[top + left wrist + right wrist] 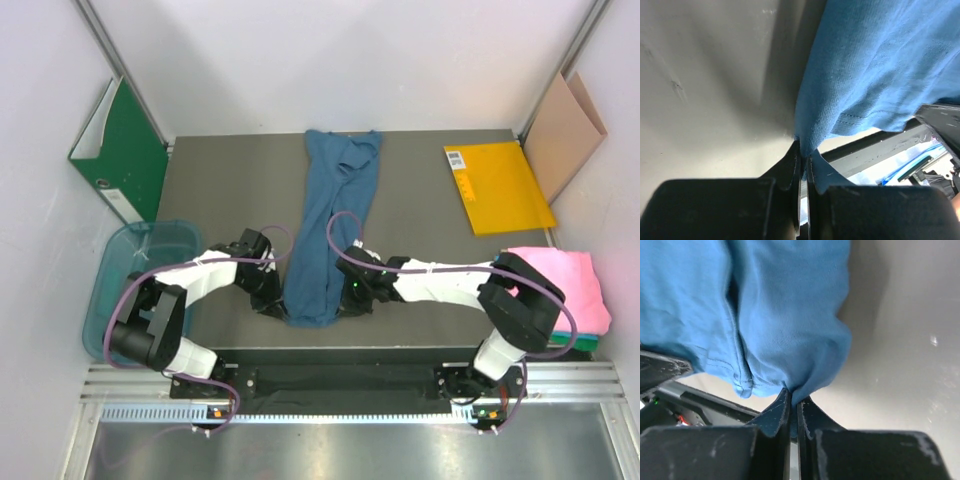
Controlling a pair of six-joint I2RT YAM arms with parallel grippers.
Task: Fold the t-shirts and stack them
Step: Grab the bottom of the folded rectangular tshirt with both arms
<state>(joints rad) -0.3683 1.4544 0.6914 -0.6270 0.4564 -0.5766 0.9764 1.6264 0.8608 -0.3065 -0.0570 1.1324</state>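
The dark blue t-shirt [335, 215] lies as a long, bunched strip down the middle of the tabletop [220, 180], running from 12 o'clock toward 6. Its near hem sits between the two arms. The left jaws are pinched tight on the hem's 9 o'clock corner, and the right jaws on its 3 o'clock corner. A pink t-shirt [565, 280] lies at the 4 o'clock edge, well apart.
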